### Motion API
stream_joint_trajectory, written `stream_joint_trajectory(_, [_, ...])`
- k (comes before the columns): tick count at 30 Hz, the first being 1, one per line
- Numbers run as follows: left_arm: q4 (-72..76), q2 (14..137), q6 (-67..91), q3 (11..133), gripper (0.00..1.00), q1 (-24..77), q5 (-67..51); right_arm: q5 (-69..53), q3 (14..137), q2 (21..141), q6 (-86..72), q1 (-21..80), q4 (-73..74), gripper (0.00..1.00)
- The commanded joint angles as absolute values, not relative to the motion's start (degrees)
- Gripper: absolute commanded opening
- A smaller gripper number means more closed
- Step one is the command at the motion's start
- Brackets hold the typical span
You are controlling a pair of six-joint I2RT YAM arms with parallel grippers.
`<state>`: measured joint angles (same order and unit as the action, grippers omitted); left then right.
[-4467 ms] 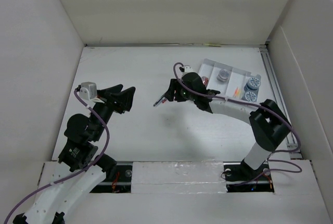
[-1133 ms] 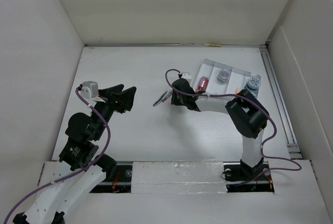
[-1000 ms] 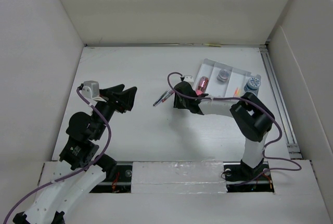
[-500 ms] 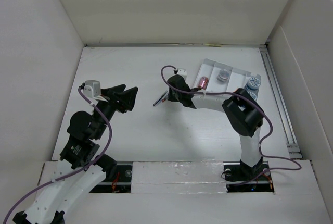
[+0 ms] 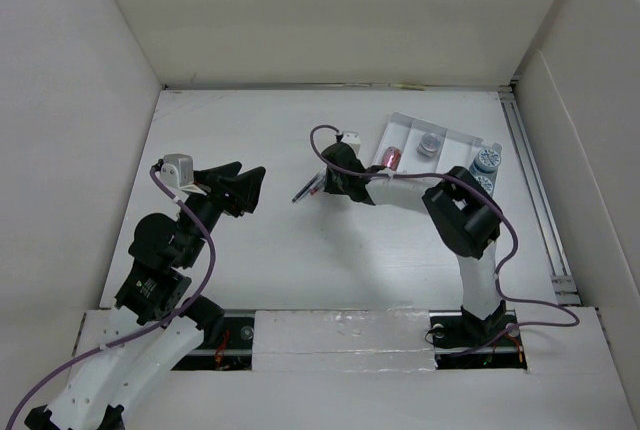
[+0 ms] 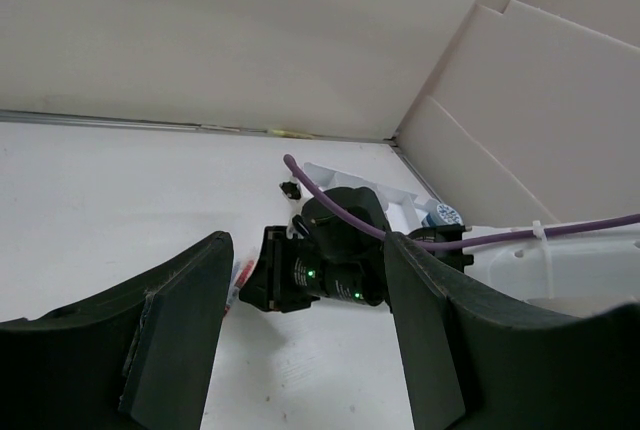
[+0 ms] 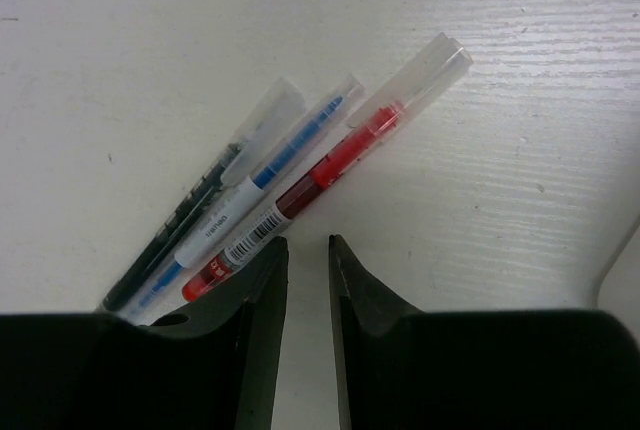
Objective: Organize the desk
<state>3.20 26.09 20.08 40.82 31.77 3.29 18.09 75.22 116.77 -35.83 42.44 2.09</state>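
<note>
The desk (image 5: 240, 120) is a white tabletop inside white walls. Three pens (image 5: 308, 190) lie side by side at its middle: red (image 7: 335, 162), blue (image 7: 262, 174) and black (image 7: 185, 225). My right gripper (image 5: 324, 180) hangs just right of them, tips down close above the desk. In the right wrist view its jaws (image 7: 308, 246) stand a narrow gap apart with nothing between; the left finger is beside the red pen's barcode end. My left gripper (image 5: 246, 188) is wide open and empty, left of the pens; in its wrist view (image 6: 308, 242) it faces the right wrist.
A small white compartmented tray (image 5: 452, 134) sits at the back right. It holds a pink cylinder (image 5: 389, 157), a grey round piece (image 5: 430, 144) and two blue round pieces (image 5: 487, 160). White panel walls close the desk on three sides.
Over the last second my right gripper moved a little left and back, closer over the pens, and its elbow swung inward. The pens and my left arm have not moved.
</note>
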Motion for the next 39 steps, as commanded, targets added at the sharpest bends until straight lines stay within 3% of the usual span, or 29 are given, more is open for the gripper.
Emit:
stream_joint_trajectory(1, [5.8,26.2,20.1,40.8,0.58,31.9,3.1,19.7,74.6,116.6,-35.8,42.4,3.1,0.29])
stream_joint_trajectory(13, [6.0,26.2,20.3,40.8,0.58,31.9,2.5,18.9,73.1,111.4,-34.5,42.4,-0.9,0.38])
stream_joint_trajectory(29, [6.1,25.8,20.3,40.7,0.58,31.9,2.5,22.2,83.6,121.4,-34.7,42.4,7.1,0.35])
stream_joint_trajectory(39, [6.1,26.1,20.3,40.8,0.58,31.9,2.5,22.8,78.6,118.0,-35.0,42.4,6.3,0.33])
